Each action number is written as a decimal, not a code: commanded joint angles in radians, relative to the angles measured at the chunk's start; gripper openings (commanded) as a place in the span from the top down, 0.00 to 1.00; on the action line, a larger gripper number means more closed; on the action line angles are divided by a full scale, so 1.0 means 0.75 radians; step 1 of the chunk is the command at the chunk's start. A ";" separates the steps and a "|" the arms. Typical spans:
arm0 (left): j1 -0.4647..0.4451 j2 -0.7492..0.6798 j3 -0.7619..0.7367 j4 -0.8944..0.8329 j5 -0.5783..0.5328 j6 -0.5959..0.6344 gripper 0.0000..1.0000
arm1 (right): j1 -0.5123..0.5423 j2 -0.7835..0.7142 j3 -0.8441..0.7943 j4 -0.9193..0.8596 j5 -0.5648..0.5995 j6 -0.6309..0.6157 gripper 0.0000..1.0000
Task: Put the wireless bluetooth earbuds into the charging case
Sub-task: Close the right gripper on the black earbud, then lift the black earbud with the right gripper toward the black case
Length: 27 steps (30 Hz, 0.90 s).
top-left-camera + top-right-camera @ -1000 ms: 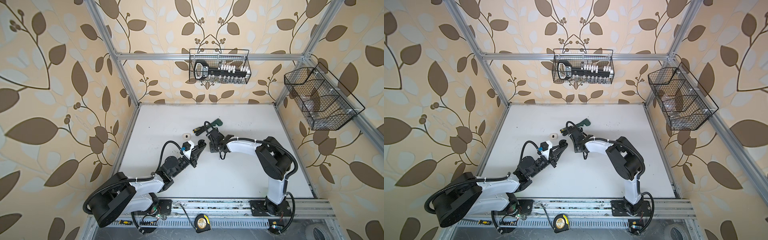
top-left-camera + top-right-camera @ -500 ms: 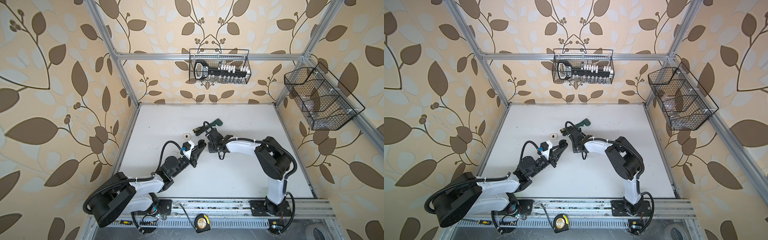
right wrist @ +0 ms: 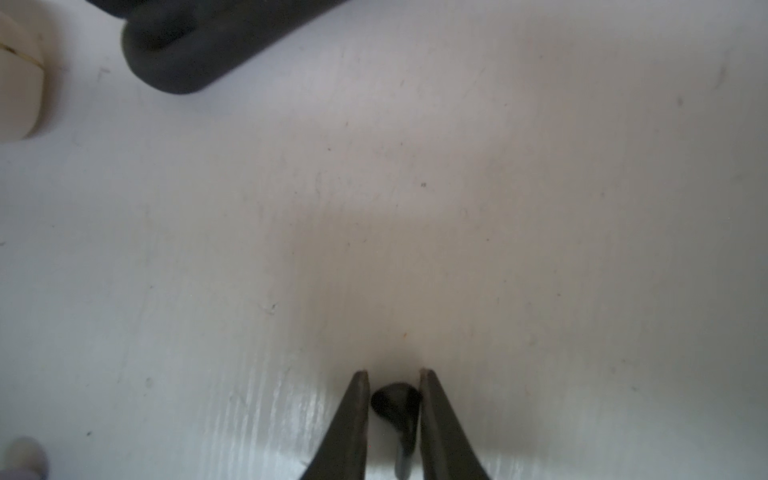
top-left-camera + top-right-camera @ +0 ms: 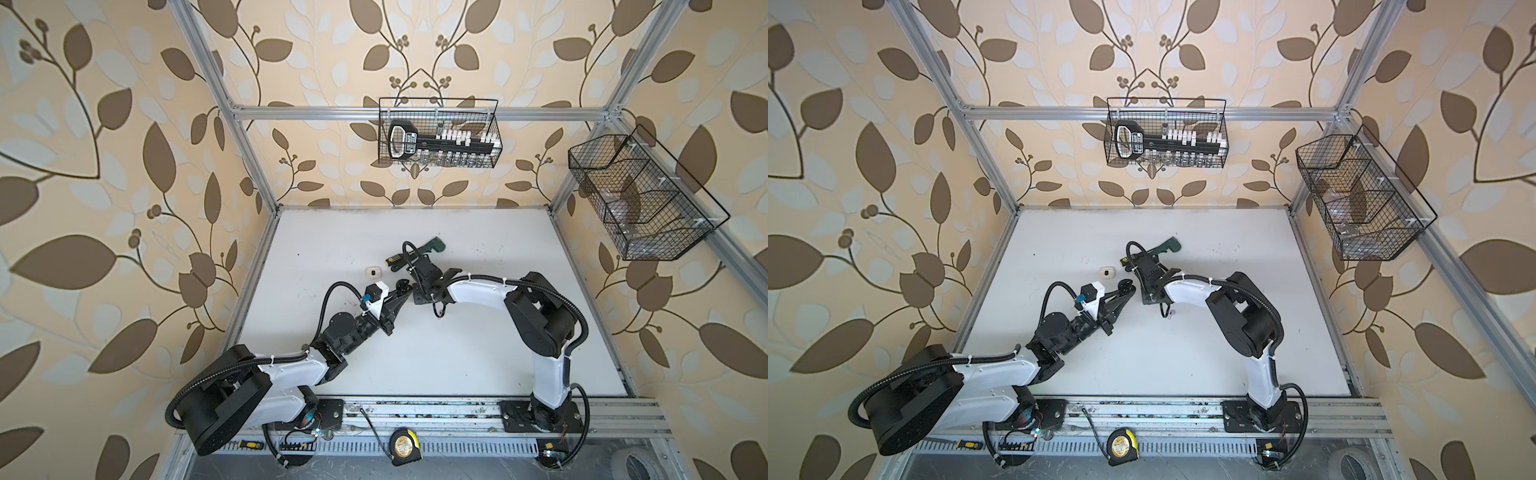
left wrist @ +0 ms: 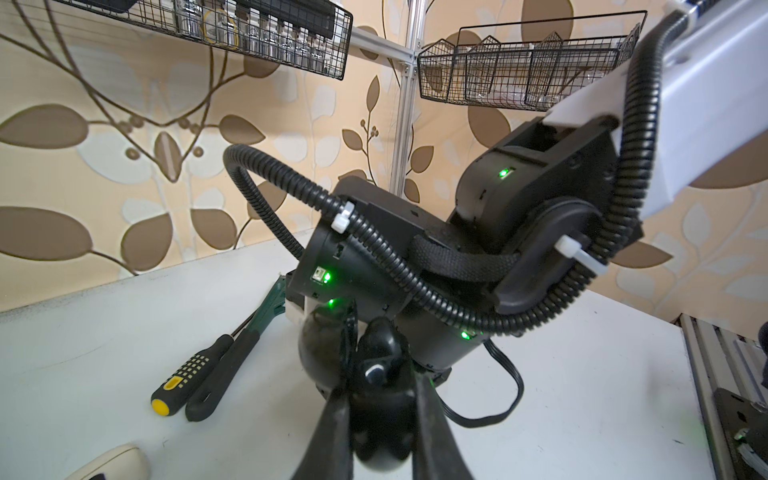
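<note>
Left claw clamps open black case, contents unclear; right claw pinches black earbud.

Middle crowding up — the table's near half lying open.
I'm seeing screwdriver, green pliers, cream case blocking the far side.

Black earbud blurred between right pincer tips, stem cut off by frame; contact unclear. Cream case cropped too.

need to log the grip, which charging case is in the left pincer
The glossy black rounded case, clamped in the left pincer; the cream oval case lies free on the white table.
</note>
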 commanded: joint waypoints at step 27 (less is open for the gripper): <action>0.008 0.023 0.048 0.051 0.098 -0.015 1.00 | -0.032 -0.213 -0.235 0.070 0.076 0.097 0.87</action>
